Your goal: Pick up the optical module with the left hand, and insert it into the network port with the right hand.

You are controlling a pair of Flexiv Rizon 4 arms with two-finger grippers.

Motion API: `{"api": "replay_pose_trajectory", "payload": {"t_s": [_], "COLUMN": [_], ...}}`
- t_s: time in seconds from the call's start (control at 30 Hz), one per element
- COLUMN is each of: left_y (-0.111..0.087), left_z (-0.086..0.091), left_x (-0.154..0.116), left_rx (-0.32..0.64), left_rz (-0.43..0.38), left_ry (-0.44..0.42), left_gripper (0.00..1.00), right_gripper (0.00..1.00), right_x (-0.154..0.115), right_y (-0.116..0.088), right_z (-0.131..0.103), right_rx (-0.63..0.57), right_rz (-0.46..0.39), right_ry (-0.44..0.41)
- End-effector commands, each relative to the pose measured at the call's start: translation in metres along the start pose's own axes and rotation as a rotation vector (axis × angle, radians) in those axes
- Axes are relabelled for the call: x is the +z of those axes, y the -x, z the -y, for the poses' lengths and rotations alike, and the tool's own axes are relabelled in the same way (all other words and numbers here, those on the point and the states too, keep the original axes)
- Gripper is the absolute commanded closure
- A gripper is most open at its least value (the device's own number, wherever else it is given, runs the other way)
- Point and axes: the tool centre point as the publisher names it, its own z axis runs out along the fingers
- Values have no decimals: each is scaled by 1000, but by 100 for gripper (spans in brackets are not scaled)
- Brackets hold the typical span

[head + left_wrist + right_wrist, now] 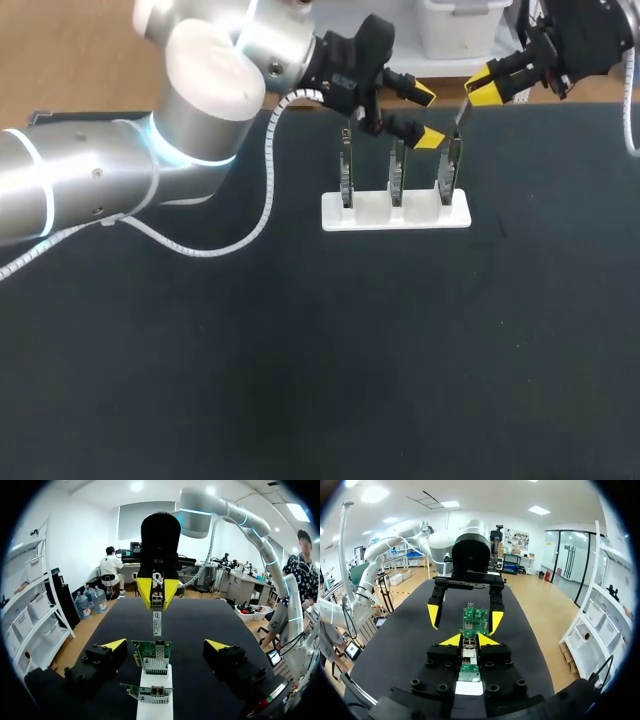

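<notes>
HANDOVER DONE: The right claw (470, 640), pinching the optical module (156, 622), held it upright just above the network port (155, 662) of the end card (452, 172) in a white rack (395, 215) on the table (300, 350). The left claw (428, 116) hung spread close by. Clean insertion likely demanded a slow, straight descent, with the module square to the port.

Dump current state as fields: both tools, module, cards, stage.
left tool: open, holding nothing, fingers flanking the card row
right tool: shut on optical module
optical module: upright, pointing down, lower end just above the end card; not seated
cards: three, upright in a row in white holder
stage: module in right tool, insertion not yet done
</notes>
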Motion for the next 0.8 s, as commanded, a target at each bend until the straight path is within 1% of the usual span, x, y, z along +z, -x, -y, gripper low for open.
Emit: {"api": "replay_pose_trajectory", "payload": {"t_s": [0.03,0.3,0.4,0.8], "left_y": [6,5,3,4], "left_z": [-2,-4,-5,-4], "left_x": [1,4,6,8], "left_rx": [-2,-11,-12,-15], "left_rz": [-29,-44,-63,-70], "left_ry": [4,-4,-10,-14], "left_gripper": [0,0,0,0], "right_gripper": [100,100,100,100], "right_x": [1,0,0,-2], "right_y": [0,-3,-3,-3], "right_z": [-1,-2,-2,-4], "right_rx": [-1,2,4,0], "right_rz": [2,7,9,4], "right_ry": [-3,-10,-12,-13]}}
